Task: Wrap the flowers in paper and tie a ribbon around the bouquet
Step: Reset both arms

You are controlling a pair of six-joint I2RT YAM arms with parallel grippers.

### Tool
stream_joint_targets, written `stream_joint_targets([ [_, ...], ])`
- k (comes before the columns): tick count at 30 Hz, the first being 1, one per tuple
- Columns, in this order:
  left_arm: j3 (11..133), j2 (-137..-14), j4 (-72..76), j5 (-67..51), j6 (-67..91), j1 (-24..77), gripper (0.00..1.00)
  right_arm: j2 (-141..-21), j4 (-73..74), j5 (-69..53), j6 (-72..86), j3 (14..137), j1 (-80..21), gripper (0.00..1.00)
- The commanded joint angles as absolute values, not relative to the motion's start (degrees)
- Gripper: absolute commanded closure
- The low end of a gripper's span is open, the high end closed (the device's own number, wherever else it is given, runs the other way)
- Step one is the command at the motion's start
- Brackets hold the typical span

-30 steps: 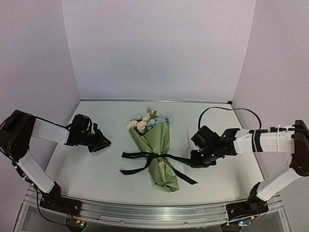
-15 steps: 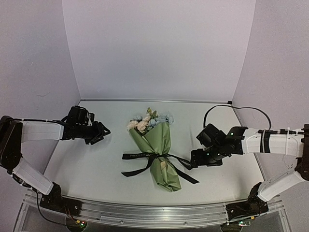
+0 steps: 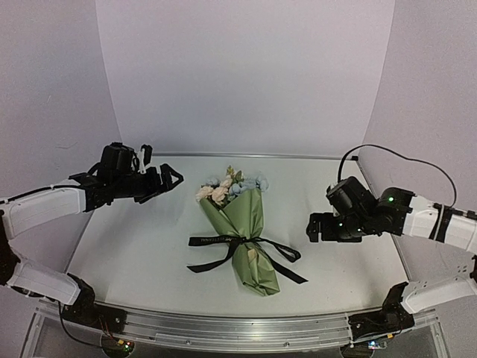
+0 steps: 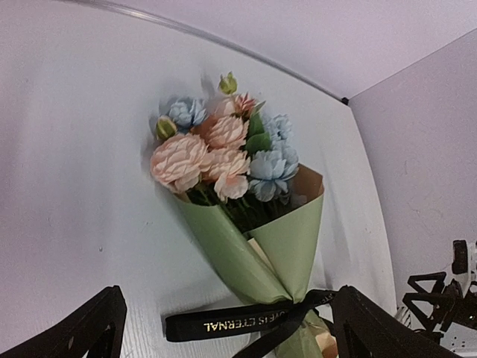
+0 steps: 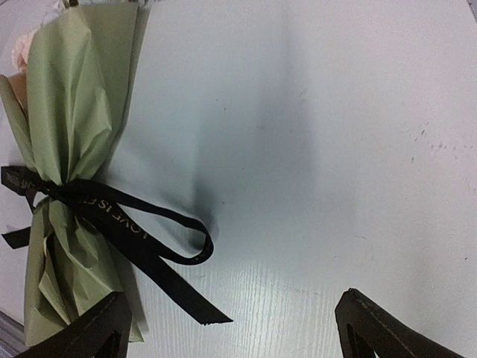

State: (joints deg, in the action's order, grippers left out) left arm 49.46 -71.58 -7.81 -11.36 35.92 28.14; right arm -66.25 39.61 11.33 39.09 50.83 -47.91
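Both claws stood wide and empty. The left claw [image 3: 170, 181] hung over the left side of the desk [image 3: 134, 253], well apart from the bouquet [image 3: 242, 224]. The bouquet lay mid-desk, its flowers [image 3: 223, 186] toward the back wall and the olive paper [image 3: 246, 212] cinched by the ribbon [image 3: 223, 241]. The right claw [image 3: 313, 227] hovered near the ribbon's right loop, not touching it. The work looked done, so the step seemed to be a retreat. It would be best to lift straight away from the bundle, with the right side minding the loose tails so nothing snagged. The stems were hidden inside the paper. Whether the crossing was a firm knot could not be made out, and the left wrist view cut off the cone below the ribbon.
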Motion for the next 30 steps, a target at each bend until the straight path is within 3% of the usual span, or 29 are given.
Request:
stream_joint_targets([
  [1, 55.2, -67.2, -10.3, -8.7, 29.5, 28.2, 0.00, -60.2, 41.4, 20.8, 37.1, 53.5, -47.7, 0.02],
  [17, 59.6, -64.8, -13.1, -1.3, 27.8, 28.2, 0.00, -54.7, 41.6, 25.6, 35.8, 51.6, -47.8, 0.02],
  [30, 58.9, -64.9, -13.7, -1.7, 27.6, 28.1, 0.00, -54.3, 41.7, 24.7, 35.2, 51.3, -47.8, 0.02],
])
